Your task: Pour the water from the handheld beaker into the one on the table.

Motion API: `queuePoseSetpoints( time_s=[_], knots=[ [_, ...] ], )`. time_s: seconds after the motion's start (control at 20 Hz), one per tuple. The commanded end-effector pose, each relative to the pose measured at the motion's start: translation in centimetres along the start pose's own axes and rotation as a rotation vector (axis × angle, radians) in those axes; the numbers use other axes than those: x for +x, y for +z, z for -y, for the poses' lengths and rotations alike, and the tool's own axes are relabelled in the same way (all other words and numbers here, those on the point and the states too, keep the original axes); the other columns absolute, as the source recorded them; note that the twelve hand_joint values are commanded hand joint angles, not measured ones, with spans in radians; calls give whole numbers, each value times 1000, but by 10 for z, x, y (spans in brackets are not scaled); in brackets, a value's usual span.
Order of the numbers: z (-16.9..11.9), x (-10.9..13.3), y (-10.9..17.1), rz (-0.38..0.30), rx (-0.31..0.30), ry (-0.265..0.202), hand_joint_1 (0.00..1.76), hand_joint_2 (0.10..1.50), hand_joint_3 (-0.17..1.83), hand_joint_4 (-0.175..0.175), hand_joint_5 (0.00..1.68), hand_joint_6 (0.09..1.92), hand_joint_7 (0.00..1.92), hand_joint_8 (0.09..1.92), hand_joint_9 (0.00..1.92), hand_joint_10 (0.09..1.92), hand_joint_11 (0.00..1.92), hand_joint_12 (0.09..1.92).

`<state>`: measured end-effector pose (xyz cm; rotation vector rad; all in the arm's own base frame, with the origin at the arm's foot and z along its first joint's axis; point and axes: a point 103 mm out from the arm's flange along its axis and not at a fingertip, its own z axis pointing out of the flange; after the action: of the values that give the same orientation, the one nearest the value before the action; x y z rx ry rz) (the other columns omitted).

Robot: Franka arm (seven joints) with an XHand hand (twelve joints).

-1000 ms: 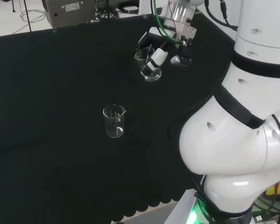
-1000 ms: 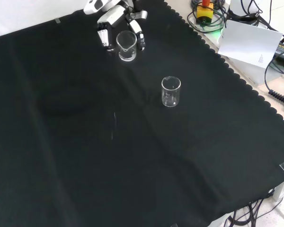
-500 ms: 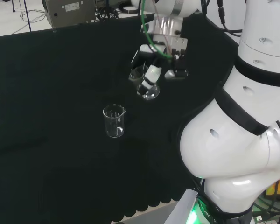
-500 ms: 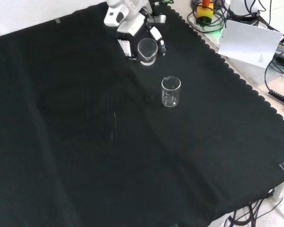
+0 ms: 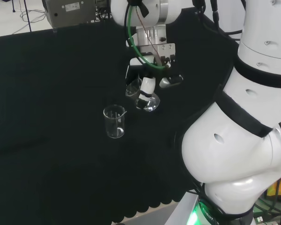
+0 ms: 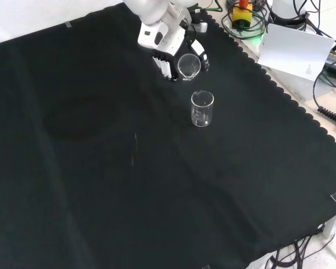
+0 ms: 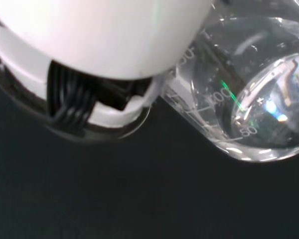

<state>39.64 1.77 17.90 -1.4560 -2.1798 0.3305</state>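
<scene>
1. Since a second ago my hand [image 5: 147, 89] has carried the handheld beaker [image 5: 141, 95] close beside the standing beaker [image 5: 114, 122] on the bench [image 6: 73, 168]; fingers curl round its wall.
2. Clear glass, I judge: light, slick, breakable; best held mid-wall, tipped slowly.

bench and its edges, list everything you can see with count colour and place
held beaker: one, clear glass, tilted in the hand, just beyond the standing beaker in the front view
standing beaker: one, clear glass, upright on the cloth
cloth: one, black, covering the bench
white sheet: one, off the cloth at the front view's upper right
grey box: one, beyond the cloth's far edge in the head view
cables: several, dark, at the front view's right edge
hand: one, black and white, fingers curled round the held beaker
arm: one, white, right of the head view
</scene>
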Motion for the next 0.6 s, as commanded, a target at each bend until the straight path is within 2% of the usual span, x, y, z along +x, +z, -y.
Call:
queuePoseSetpoints(
  time_s=[0.05, 0.6],
  knots=[
    [6, 9, 5, 42, 52, 2, 1462, 306, 1155, -175, 1267, 865, 1338, 828, 1821, 87, 1331, 629],
    [1, 25, 11, 126, 179, 42, 1464, 297, 1159, -175, 1284, 828, 1361, 784, 1830, 87, 1332, 624]
  ],
)
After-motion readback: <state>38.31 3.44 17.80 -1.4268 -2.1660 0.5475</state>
